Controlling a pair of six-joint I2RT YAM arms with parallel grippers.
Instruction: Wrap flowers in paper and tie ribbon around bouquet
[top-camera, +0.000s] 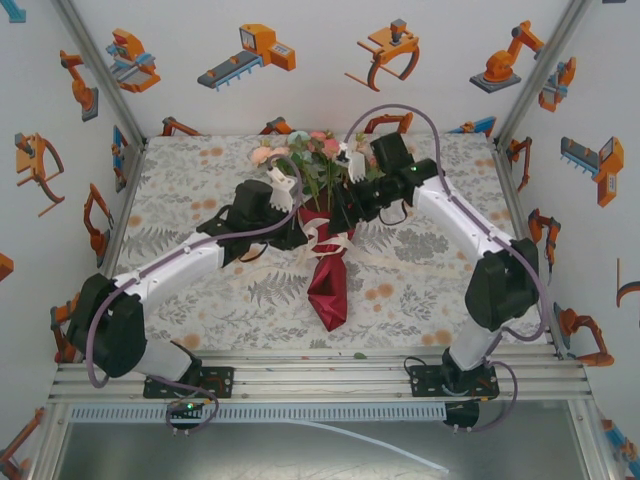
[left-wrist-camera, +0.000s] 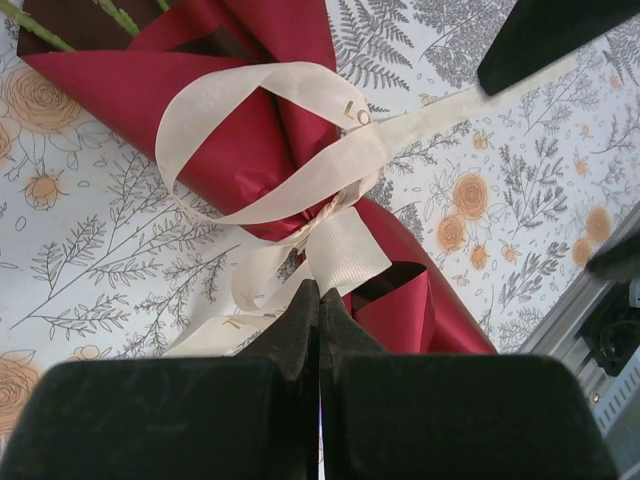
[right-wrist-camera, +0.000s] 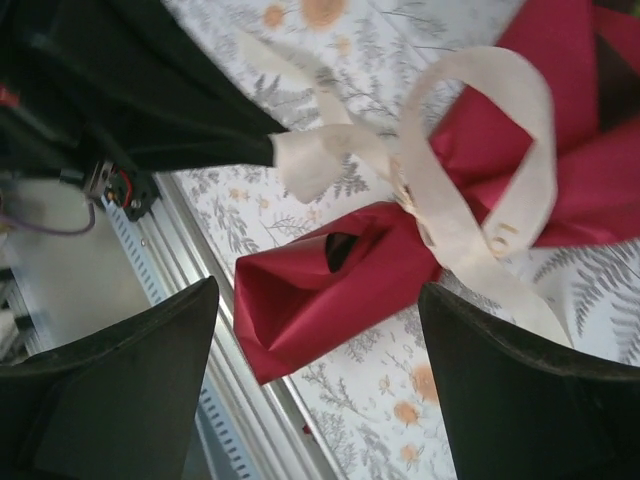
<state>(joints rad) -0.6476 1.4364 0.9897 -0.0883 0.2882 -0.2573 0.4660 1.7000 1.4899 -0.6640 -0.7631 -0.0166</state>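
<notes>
Left gripper (left-wrist-camera: 320, 300) clenched a ribbon (left-wrist-camera: 250, 110) loop beside the knot; right gripper (right-wrist-camera: 318, 300) gaped empty above the paper (left-wrist-camera: 110, 90) cone. Wrapped bouquet (top-camera: 326, 275) lay on the counter (top-camera: 200, 180). Tying step, probably; next calls for right catching the other loop, pulling tight.

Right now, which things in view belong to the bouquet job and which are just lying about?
Job: flowers, red paper wrapped around them, ribbon looped round the paper, left gripper shut on a ribbon loop, right gripper open.
Just there: patterned table cover, metal rail, wall stickers.
</notes>
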